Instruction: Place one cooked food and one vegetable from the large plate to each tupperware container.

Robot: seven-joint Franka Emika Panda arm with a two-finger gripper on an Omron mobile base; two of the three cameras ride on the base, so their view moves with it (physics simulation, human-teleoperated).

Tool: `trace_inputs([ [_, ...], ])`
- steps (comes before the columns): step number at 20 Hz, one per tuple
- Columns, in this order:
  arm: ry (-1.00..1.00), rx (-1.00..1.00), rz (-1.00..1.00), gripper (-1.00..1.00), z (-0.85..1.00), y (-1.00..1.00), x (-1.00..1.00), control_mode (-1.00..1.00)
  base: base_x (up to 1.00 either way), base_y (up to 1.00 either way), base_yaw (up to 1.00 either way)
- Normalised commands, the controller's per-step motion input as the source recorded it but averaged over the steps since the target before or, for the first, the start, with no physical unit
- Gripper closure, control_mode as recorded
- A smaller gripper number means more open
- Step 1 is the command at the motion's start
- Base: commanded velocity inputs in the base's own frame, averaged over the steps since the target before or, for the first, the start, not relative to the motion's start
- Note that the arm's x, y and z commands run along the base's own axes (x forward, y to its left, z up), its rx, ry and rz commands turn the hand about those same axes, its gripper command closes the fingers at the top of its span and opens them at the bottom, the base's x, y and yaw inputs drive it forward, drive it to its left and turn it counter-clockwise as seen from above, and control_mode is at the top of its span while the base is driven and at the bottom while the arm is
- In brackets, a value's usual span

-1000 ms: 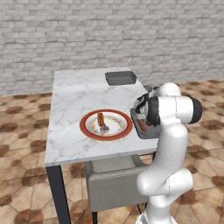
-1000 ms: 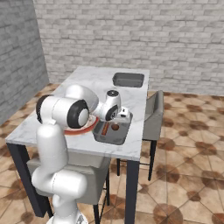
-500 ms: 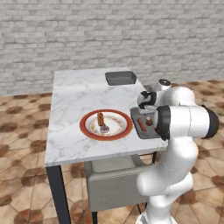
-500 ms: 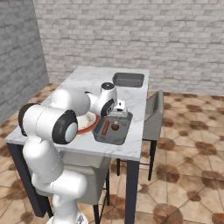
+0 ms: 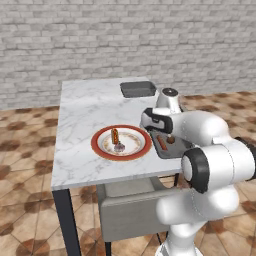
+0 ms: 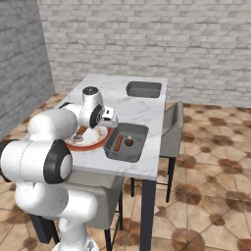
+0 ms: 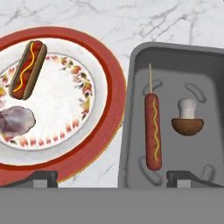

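The large plate (image 7: 109, 87), white with a red rim, carries a hot dog (image 7: 27, 69) and a purplish-grey vegetable (image 7: 15, 121). The plate (image 5: 96, 145) lies near the table's front edge. Right beside it lies the near tupperware container (image 7: 131, 109), a dark grey tray. Inside are a sausage on a stick (image 7: 152, 131) and a brown mushroom (image 7: 187, 120). My gripper (image 7: 113, 178) hovers open and empty above the seam between plate and tray. The hand (image 5: 157, 122) hangs over the tray's left edge. The other tupperware container (image 5: 138, 89) sits empty at the table's far end.
The marble table (image 5: 85, 107) has bare room left of and behind the plate. A grey chair (image 6: 171, 127) stands at the table's right side, and another (image 5: 130, 210) is tucked under the front edge. A brick wall closes off the back.
The jaws have spread a little wider. The arm's elbow has swung round to the near side, and the hand has shifted from over the near tray toward the plate's edge.
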Motion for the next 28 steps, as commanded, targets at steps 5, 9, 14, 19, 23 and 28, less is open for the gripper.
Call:
trace_inputs([
  [5, 0.12, 0.11, 0.0, -1.0, 0.24, 0.87, -0.27, -1.0, 0.0, 0.0, 0.0],
  [9, 0.08, 0.06, 0.0, -1.0, 0.09, 0.59, -0.24, -1.0, 0.0, 0.0, 0.0],
  [14, 0.05, 0.02, 0.0, -1.0, -0.01, 0.39, -0.42, -1.0, 0.0, 0.0, 0.0],
  [19, 0.0, 0.0, -0.01, -1.0, -0.28, 0.37, -0.06, -1.0, 0.0, 0.0, 0.0],
  [23, 0.07, 0.0, -0.01, -1.0, -0.3, 0.16, 0.29, -1.0, 0.0, 0.0, 0.0],
  [28, 0.04, 0.0, 0.0, -1.0, -0.26, 0.24, 0.55, -1.0, 0.0, 0.0, 0.0],
])
